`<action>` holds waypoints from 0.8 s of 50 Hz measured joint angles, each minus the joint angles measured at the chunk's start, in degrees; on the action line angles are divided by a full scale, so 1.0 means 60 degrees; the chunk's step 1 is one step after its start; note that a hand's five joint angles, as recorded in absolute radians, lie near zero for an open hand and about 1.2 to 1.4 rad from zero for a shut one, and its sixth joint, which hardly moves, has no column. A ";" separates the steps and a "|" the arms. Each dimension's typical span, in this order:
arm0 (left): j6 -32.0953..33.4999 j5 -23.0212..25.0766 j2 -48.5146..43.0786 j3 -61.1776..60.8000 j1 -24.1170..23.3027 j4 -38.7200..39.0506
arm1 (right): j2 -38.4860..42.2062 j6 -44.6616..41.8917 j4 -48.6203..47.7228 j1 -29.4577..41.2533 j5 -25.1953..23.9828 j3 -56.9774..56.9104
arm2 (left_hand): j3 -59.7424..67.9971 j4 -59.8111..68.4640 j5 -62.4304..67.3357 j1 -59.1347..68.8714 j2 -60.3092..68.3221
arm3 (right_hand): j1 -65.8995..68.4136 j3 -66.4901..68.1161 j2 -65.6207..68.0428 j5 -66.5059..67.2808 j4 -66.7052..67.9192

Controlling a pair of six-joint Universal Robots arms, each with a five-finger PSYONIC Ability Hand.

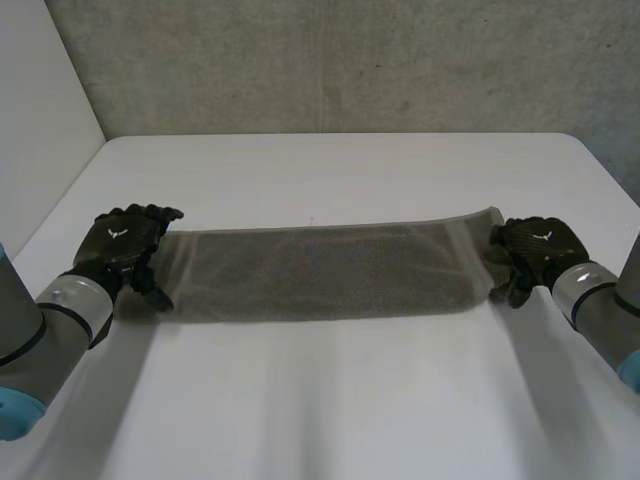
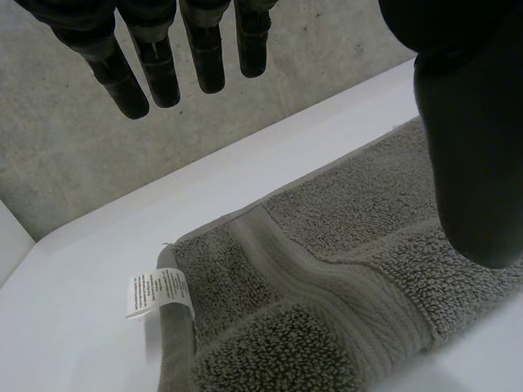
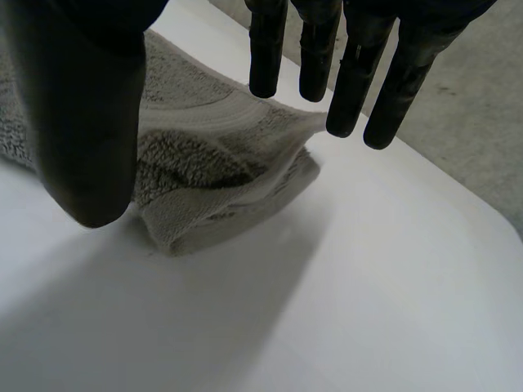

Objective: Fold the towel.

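Note:
A grey towel (image 1: 320, 270) lies on the white table (image 1: 330, 400) as a long folded strip running left to right. My left hand (image 1: 125, 240) is at its left end, and my right hand (image 1: 535, 245) is at its right end. In the left wrist view the left hand (image 2: 155, 73) is open with straight fingers, hovering over the towel (image 2: 343, 269) end, where a white label (image 2: 159, 292) sticks out. In the right wrist view the right hand (image 3: 355, 73) is also open. Its thumb (image 3: 82, 122) and fingers are spread above the layered towel (image 3: 204, 163) end, with nothing pinched.
A grey wall (image 1: 330, 60) stands behind the table's far edge, and a white panel (image 1: 40, 110) rises at the left. Bare tabletop lies in front of and behind the towel strip.

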 measured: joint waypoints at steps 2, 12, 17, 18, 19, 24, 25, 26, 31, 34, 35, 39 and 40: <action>-0.0011 0.0002 0.0000 -0.0031 -0.0014 0.0036 | 0.0167 0.0034 -0.0059 -0.0006 -0.0074 -0.0058 | 0.0000 0.0000 0.0001 -0.0001 0.0000 | 0.0016 0.0002 0.0002 0.0012 0.0002; -0.0021 0.0028 0.0002 -0.0146 -0.0037 0.0099 | 0.0719 0.0582 -0.0043 0.0016 -0.0208 -0.0368 | 0.0000 0.0000 0.0001 -0.0002 0.0000 | 0.0900 0.1057 0.1084 0.0868 0.0903; -0.0019 0.0030 -0.0020 -0.0157 -0.0043 0.0099 | 0.0950 0.0668 -0.0037 0.0017 -0.0209 -0.0530 | -0.0001 0.0000 0.0000 -0.0003 0.0000 | 0.4604 0.4456 0.4835 0.4324 0.4521; -0.0018 0.0031 -0.0030 -0.0158 -0.0046 0.0099 | 0.1013 0.0667 -0.0031 0.0013 -0.0195 -0.0584 | -0.0001 0.0000 0.0000 -0.0003 0.0000 | 0.6144 0.5715 0.6391 0.5926 0.6030; -0.0018 0.0031 -0.0041 -0.0159 -0.0050 0.0099 | 0.1071 0.0658 -0.0028 0.0003 -0.0172 -0.0646 | -0.0001 0.0000 0.0000 -0.0003 0.0000 | 0.7670 0.6972 0.7923 0.7235 0.7548; -0.0018 0.0031 -0.0065 -0.0168 -0.0068 0.0094 | 0.1162 0.0541 0.0015 -0.0181 -0.0005 -0.0880 | -0.0001 0.0000 -0.0001 -0.0005 -0.0001 | 0.8868 0.7923 0.8947 0.8444 0.8950; -0.0018 0.0030 -0.0069 -0.0170 -0.0070 0.0094 | 0.1149 0.0477 0.0047 -0.0273 0.0086 -0.0929 | -0.0001 0.0000 -0.0001 -0.0007 -0.0001 | 0.8869 0.7972 0.8947 0.8444 0.8951; -0.0018 0.0030 -0.0071 -0.0171 -0.0070 0.0094 | 0.1123 0.0392 0.0093 -0.0372 0.0190 -0.0959 | -0.0001 0.0000 -0.0001 -0.0007 -0.0001 | 0.8877 0.8003 0.8947 0.8444 0.8950; -0.0018 0.0030 -0.0074 -0.0173 -0.0070 0.0088 | 0.0849 -0.0397 0.0433 -0.0962 0.0655 -0.0940 | -0.0001 0.0000 -0.0001 -0.0008 -0.0001 | 0.8919 0.8187 0.8947 0.8444 0.8951; -0.0018 0.0030 -0.0073 -0.0174 -0.0070 0.0085 | 0.0545 -0.1536 0.0747 -0.1581 0.0903 -0.0840 | -0.0001 0.0000 -0.0001 -0.0011 -0.0001 | 0.8920 0.8937 0.8947 0.8482 0.8972; -0.0018 0.0029 -0.0073 -0.0174 -0.0069 0.0084 | 0.0468 -0.1881 0.0820 -0.1763 0.0963 -0.0815 | -0.0001 0.0000 -0.0001 -0.0011 -0.0001 | 0.8920 0.9018 0.8947 0.8492 0.8992; -0.0018 0.0029 -0.0070 -0.0174 -0.0071 0.0082 | 0.0143 -0.3746 0.1067 -0.2667 0.1179 -0.0825 | -0.0001 0.0000 -0.0001 -0.0012 -0.0001 | 0.8921 0.9074 0.8947 0.8497 0.8995; -0.0018 0.0029 -0.0070 -0.0174 -0.0074 0.0082 | 0.0112 -0.3941 0.1082 -0.2749 0.1210 -0.0859 | -0.0001 0.0000 -0.0001 -0.0012 -0.0001 | 0.8921 0.9074 0.8947 0.8496 0.8995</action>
